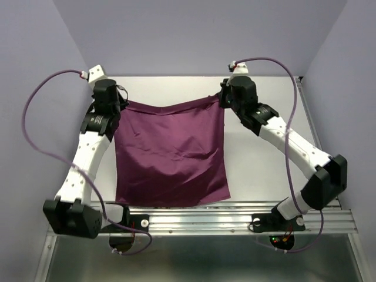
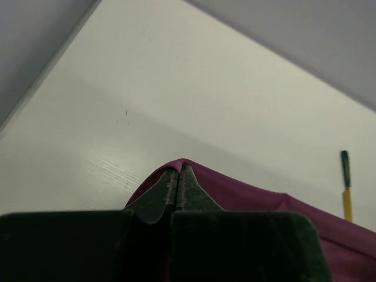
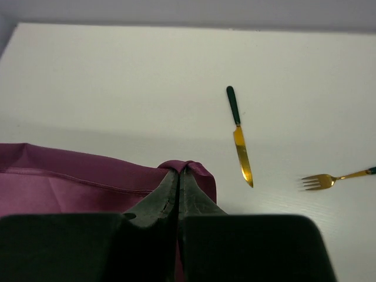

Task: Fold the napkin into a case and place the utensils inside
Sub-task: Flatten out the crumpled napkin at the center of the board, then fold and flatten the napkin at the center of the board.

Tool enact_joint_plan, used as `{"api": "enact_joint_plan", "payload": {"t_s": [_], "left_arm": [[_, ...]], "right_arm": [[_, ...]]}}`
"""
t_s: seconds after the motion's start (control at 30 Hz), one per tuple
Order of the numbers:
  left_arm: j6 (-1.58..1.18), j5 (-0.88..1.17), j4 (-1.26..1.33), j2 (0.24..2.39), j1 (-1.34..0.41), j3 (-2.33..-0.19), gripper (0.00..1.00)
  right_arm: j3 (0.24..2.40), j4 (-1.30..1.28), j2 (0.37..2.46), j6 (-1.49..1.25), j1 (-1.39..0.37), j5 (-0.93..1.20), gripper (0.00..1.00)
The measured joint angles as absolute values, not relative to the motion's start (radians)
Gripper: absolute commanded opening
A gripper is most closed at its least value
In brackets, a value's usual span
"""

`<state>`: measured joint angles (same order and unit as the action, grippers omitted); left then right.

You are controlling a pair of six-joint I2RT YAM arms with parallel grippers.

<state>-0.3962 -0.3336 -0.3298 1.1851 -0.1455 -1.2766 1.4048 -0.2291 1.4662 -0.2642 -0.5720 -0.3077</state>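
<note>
Showing the napkin (image 1: 170,153), a thin, roughly square sheet of dark magenta-purple cloth with a faint satin sheen and soft creases, held up over the matte white table (image 1: 258,176) and not yet folded. The left gripper (image 2: 179,169) has its dark, tapered jaws pressed together on the napkin's far left corner, which bunches into a small rounded peak over the tips. The right gripper (image 3: 179,170) pinches the far right corner likewise, the cloth curling there into a small loop. Between the two held corners the napkin's far edge sags in a shallow curve, and the right wrist view shows a narrow hem along it. The napkin's near edge lies close to the metal rail (image 1: 235,220). Beyond the napkin's right corner, well apart from it on bare tabletop, lies the knife (image 3: 239,136), slender, with a dark rounded handle and a glossy gold blade, its blade end nearer the napkin than its handle. The fork (image 3: 329,179), gold-tined on a thin gold shank, lies farther from the napkin than the knife, tines turned toward the blade tip.
</note>
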Motion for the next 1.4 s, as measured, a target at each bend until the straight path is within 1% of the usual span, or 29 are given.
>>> {"api": "enact_joint_plan", "payload": {"t_s": [0.13, 0.3, 0.4, 0.6, 0.83, 1.07, 1.27, 1.4], "left_arm": [[-0.411, -0.295, -0.308, 1.371, -0.093, -1.25, 0.0], [-0.431, -0.233, -0.264, 1.538, -0.023, -1.254, 0.0], [-0.435, -0.193, -0.254, 1.654, 0.004, -1.308, 0.0], [-0.434, -0.123, -0.232, 1.87, 0.03, -1.459, 0.0], [-0.426, -0.029, -0.219, 1.982, 0.048, -1.578, 0.0], [-0.419, 0.058, -0.213, 2.029, 0.063, -1.655, 0.0], [-0.408, 0.133, -0.214, 2.037, 0.067, -1.685, 0.0], [-0.403, 0.165, -0.223, 2.0, 0.067, -1.626, 0.0]], "right_arm": [[1.412, -0.173, 1.632, -0.245, -0.539, -0.29, 0.01], [1.501, -0.126, 1.857, -0.231, -0.488, -0.24, 0.01], [1.591, -0.114, 1.979, -0.231, -0.464, -0.208, 0.01], [1.747, -0.093, 2.122, -0.233, -0.428, -0.162, 0.01], [1.855, -0.085, 2.186, -0.253, -0.37, -0.119, 0.01], [1.89, -0.077, 2.194, -0.278, -0.306, -0.071, 0.01], [1.869, -0.077, 2.187, -0.307, -0.289, -0.014, 0.01], [1.775, -0.103, 2.13, -0.334, -0.289, 0.025, 0.01]]}}
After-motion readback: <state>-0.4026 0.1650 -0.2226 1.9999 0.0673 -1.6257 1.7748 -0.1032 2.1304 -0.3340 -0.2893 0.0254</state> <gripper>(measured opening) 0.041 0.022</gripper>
